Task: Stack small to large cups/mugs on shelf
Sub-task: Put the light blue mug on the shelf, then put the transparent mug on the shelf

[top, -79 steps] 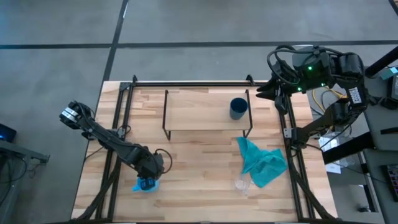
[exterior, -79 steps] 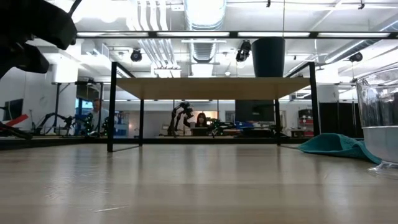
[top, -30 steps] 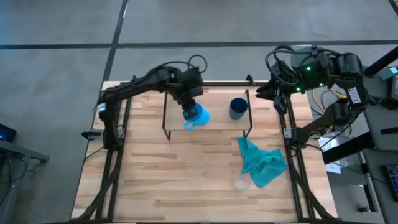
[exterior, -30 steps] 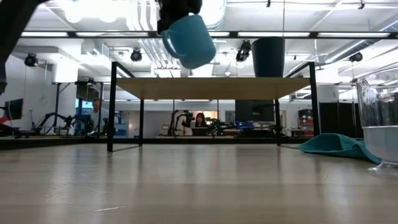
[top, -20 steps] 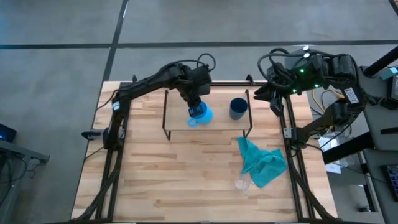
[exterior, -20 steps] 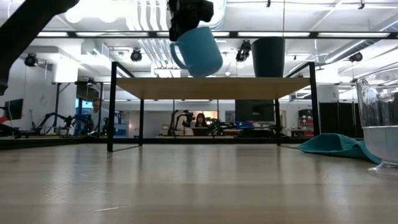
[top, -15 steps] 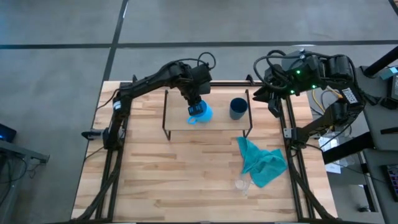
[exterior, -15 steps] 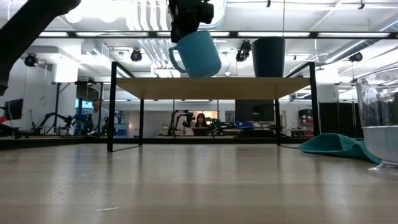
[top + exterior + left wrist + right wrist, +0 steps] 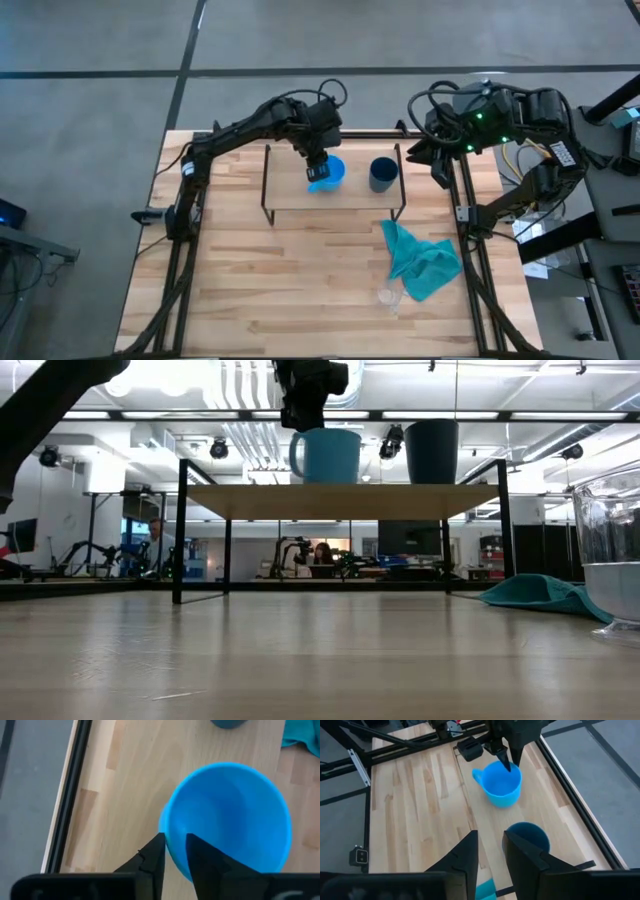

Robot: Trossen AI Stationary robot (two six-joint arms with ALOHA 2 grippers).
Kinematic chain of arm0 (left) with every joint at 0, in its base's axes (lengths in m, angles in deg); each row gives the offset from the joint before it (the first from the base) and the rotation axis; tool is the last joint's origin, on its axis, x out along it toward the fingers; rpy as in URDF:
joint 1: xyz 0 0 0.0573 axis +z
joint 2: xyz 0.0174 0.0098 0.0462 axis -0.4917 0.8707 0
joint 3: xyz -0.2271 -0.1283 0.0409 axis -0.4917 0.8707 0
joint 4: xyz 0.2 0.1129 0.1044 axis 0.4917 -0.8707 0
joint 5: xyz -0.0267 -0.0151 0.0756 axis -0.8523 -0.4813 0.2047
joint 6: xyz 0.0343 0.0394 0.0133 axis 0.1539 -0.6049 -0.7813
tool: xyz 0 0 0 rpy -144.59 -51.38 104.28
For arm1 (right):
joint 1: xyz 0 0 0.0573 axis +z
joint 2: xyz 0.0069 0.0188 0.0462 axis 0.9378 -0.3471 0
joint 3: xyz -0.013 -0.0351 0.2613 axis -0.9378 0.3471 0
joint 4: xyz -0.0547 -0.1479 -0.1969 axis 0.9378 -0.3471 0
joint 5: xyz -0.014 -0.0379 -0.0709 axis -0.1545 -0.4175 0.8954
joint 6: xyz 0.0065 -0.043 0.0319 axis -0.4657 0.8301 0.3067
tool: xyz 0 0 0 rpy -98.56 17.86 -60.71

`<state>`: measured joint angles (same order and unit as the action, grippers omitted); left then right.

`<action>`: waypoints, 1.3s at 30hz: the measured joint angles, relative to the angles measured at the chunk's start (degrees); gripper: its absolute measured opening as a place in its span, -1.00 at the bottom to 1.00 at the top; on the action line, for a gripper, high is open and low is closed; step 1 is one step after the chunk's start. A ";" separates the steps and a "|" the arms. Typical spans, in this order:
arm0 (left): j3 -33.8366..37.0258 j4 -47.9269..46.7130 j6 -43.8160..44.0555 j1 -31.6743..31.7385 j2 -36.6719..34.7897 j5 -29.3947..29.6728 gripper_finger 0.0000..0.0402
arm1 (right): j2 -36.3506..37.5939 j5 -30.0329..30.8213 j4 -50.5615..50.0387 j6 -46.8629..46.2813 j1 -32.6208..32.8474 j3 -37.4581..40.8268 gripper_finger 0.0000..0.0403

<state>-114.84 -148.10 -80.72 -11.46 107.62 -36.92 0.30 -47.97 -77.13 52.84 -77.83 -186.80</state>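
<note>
The light-blue mug [image 9: 330,172] stands upright on the shelf [image 9: 290,190], left of the dark navy cup [image 9: 383,173], whose base also rests on the board. In the low view the mug [image 9: 332,456] and the navy cup [image 9: 432,450] stand side by side on the board [image 9: 340,500]. My left gripper [image 9: 318,168] is above the mug, slightly open around its rim. The clear glass cup [image 9: 389,296] stands on the table near the near edge. My right gripper [image 9: 420,150] waits slightly open by the shelf's far right corner. My left gripper [image 9: 174,851] no longer pinches the mug's rim [image 9: 170,827]; its fingers stand apart around it on the side next to the handle, one finger [image 9: 205,857] inside the mug and one finger [image 9: 150,857] outside. It comes from above, pointing down. The mug sits upright with its base [image 9: 330,480] on the shelf board.
A teal cloth [image 9: 425,262] lies crumpled on the table between the shelf and the glass cup. Thin black legs [image 9: 181,530] hold the shelf up. Bare tabletop [image 9: 270,280] stretches left of the cloth. Black frame rails [image 9: 185,250] run along both table sides.
My left gripper has carried the mug toward the table's right and up onto the shelf. The mug hung tilted above the board a second ago; it now stands upright on the board, closer to the navy cup. My right arm shifted slightly.
</note>
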 joint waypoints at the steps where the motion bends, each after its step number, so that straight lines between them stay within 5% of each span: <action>1: 0.00 0.01 0.01 0.00 0.00 -0.02 -0.67 | 0.00 0.00 0.00 -0.01 0.01 0.00 -0.56; 24: -0.44 7.30 -2.39 -0.25 -4.40 1.06 -0.50 | 0.02 0.00 -0.02 -0.02 0.02 0.00 -0.56; 32: -0.48 11.94 -2.33 -4.74 -12.83 -10.77 -0.50 | 0.02 0.00 -0.04 1.29 0.00 -0.02 -0.59; 39: -0.33 12.25 -2.37 -12.18 -14.86 -12.08 -0.50 | 0.02 0.00 -0.03 1.31 0.00 -0.02 -0.57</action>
<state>-115.17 -135.85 -83.09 -23.64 92.76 -49.01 0.33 -47.97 -77.16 54.15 -77.83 -186.82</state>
